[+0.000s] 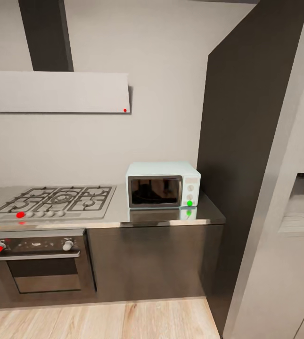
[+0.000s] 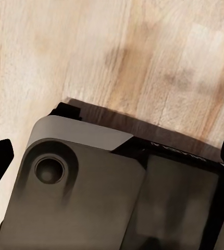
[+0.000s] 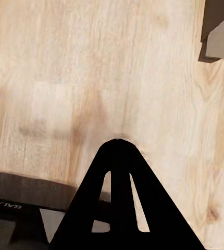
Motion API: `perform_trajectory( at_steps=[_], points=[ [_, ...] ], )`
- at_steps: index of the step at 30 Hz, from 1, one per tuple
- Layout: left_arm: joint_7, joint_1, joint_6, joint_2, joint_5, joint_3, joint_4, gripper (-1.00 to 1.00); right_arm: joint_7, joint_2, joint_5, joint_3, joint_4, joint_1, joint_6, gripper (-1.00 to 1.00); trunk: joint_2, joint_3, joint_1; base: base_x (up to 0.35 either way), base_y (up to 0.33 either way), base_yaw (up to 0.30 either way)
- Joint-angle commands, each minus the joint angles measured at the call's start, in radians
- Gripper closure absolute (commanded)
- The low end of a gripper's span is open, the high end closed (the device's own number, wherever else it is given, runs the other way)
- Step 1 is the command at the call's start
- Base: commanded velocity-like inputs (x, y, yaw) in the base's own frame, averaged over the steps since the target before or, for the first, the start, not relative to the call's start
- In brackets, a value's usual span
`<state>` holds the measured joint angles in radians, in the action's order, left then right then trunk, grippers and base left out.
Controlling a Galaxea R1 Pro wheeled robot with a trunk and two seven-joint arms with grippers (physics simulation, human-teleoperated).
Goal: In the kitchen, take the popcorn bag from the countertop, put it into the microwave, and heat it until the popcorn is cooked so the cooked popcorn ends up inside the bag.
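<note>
Fingers [image 3: 120, 156] right pressed together | 1 microwave [image 1: 163, 184] | 1 countertop [image 1: 170, 217]

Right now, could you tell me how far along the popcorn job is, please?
The pale mint-blue microwave on the glossy steel countertop has its dark door shut and a green light lit, so heating may be underway. Both arms hang over the wood floor. The glass is too dark to confirm the bag inside.
</note>
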<state>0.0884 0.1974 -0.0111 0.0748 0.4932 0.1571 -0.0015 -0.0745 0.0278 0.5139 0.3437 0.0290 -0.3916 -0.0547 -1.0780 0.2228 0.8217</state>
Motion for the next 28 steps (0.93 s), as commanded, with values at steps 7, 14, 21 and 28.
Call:
perform_trajectory(
  at_steps=[7, 14, 21, 28],
  points=[
    [0.004, 0.001, -0.001, 0.000, 0.008, 0.009, 0.000, -1.00, 0.001, -0.010, 0.000, 0.016, 0.004, 0.146, -0.087, 1.00, -0.001, 0.001, 0.000, 0.000, 0.000, 0.000],
    [0.005, 0.002, -0.003, -0.064, -0.005, 0.016, -0.005, -1.00, 0.010, -0.005, -0.049, 0.013, -0.012, 0.229, -0.088, 1.00, -0.001, 0.001, 0.000, 0.000, 0.000, 0.000],
    [0.005, 0.002, -0.003, -0.064, -0.005, 0.016, -0.005, -1.00, 0.010, -0.004, -0.049, 0.012, -0.012, 0.229, -0.088, 1.00, -0.001, 0.001, 0.000, 0.000, 0.000, 0.000],
    [0.005, 0.001, -0.003, -0.064, -0.005, 0.016, -0.005, -1.00, 0.010, -0.005, -0.049, 0.012, -0.012, 0.229, -0.088, 1.00, -0.001, 0.001, 0.000, 0.000, 0.000, 0.000]
  ],
)
